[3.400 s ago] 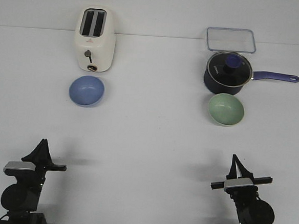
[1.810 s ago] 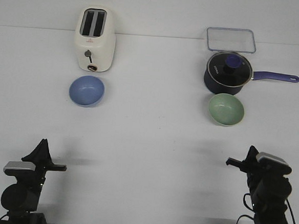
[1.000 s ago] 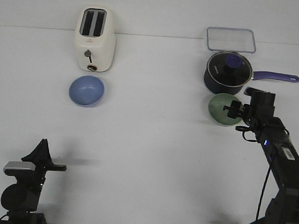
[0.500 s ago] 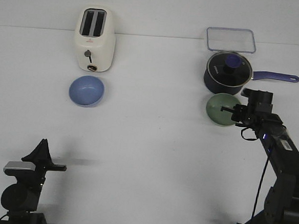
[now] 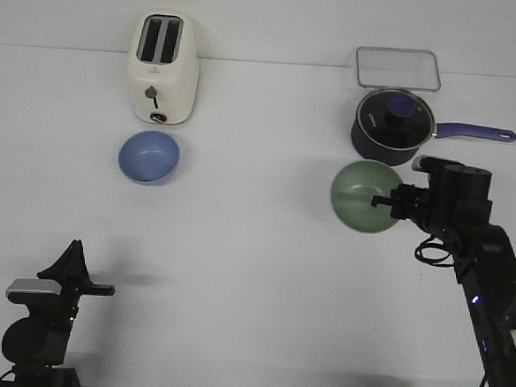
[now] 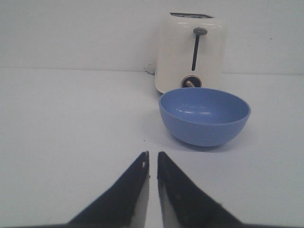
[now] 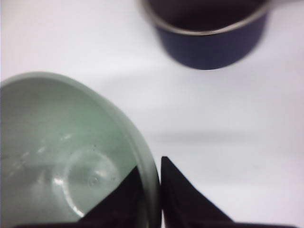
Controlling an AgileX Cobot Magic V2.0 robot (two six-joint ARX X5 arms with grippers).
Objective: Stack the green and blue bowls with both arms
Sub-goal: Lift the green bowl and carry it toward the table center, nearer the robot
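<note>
My right gripper (image 5: 383, 202) is shut on the rim of the pale green bowl (image 5: 360, 197) and holds it lifted and tilted above the table, in front of the saucepan. In the right wrist view the bowl's wall (image 7: 71, 142) sits pinched between my fingers (image 7: 183, 190). The blue bowl (image 5: 149, 158) stands on the table in front of the toaster; it also shows in the left wrist view (image 6: 204, 116). My left gripper (image 6: 152, 159) is shut and empty, low at the near left (image 5: 75, 252), well short of the blue bowl.
A cream toaster (image 5: 163, 68) stands behind the blue bowl. A dark navy saucepan (image 5: 394, 126) with a glass lid and a long handle stands at the back right, close behind the lifted bowl. A clear rectangular container (image 5: 398, 69) lies behind it.
My right arm reached out from its low rest to the green bowl, shut on its rim, and lifted it up and leftwards off the table. The left arm has not moved.
</note>
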